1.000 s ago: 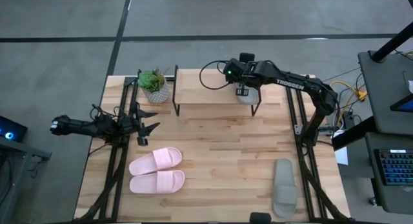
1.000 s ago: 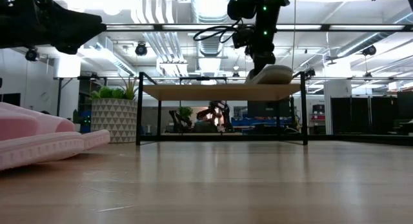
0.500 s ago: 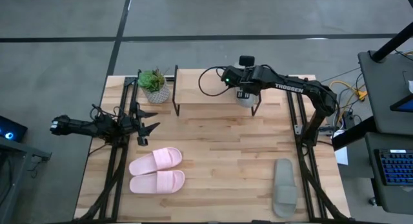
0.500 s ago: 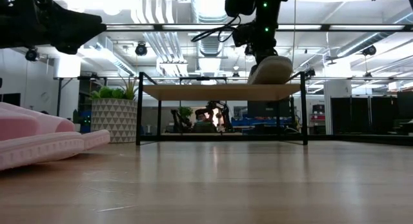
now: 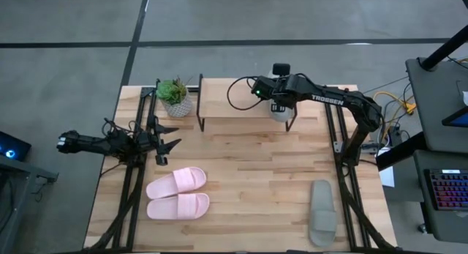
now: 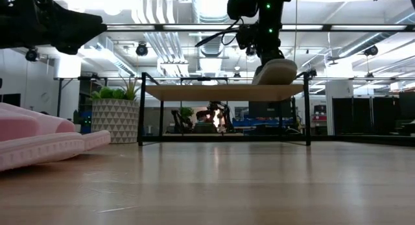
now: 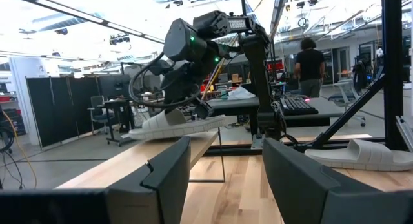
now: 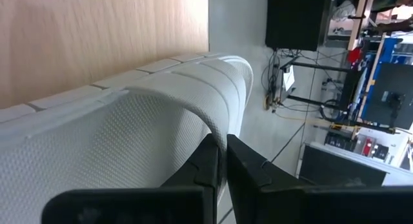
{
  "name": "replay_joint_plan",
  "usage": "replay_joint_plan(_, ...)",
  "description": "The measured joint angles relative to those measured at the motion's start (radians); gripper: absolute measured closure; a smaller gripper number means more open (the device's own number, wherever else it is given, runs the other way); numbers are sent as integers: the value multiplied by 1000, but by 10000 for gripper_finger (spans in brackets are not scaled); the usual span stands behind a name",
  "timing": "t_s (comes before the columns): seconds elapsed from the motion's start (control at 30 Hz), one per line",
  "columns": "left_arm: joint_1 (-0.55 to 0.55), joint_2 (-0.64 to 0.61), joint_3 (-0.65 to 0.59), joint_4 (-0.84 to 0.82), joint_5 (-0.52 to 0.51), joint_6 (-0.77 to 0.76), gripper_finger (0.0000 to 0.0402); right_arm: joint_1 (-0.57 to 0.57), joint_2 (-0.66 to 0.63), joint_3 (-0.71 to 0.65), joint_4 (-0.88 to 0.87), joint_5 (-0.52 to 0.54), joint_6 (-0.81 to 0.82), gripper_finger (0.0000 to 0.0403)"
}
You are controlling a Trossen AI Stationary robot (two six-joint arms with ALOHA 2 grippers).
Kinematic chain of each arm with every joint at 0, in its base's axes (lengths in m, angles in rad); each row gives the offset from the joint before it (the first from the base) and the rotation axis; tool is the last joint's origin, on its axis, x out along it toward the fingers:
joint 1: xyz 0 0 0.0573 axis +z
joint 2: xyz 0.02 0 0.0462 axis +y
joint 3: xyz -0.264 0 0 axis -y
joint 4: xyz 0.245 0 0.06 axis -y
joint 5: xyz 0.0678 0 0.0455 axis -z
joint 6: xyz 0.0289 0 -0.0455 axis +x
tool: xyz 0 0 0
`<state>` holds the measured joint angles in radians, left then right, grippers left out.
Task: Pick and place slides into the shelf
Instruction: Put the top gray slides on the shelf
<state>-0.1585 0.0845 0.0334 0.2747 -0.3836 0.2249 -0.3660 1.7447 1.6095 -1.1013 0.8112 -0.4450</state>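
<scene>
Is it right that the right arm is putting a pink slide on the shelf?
Not quite: the slide the right gripper holds on the shelf is grey-beige, not pink, as the low view shows. The pink pair lies on the table.

A potted plant (image 5: 174,95) stands on the wooden table (image 5: 248,166) at its far-left corner.

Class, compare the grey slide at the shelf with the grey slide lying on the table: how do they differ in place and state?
The grey slide at the shelf sits tilted on the shelf top's end, pinched by the right gripper. The grey slide on the table lies flat near the front edge, untouched. Both are the same grey-beige, one-strap style.
</scene>
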Motion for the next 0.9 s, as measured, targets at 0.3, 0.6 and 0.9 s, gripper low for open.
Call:
replay_joint_plan(0.3,0,0,0,0,0,0,222,0,0,-3,-2,-14,-1,390)
replay_joint_plan(0.6,0,0,1,1,0,0,222,0,0,-4,-16,-68,-3,390)
replay_joint_plan(0.9,0,0,1,1,0,0,222,0,0,-4,-20,-85,0,378)
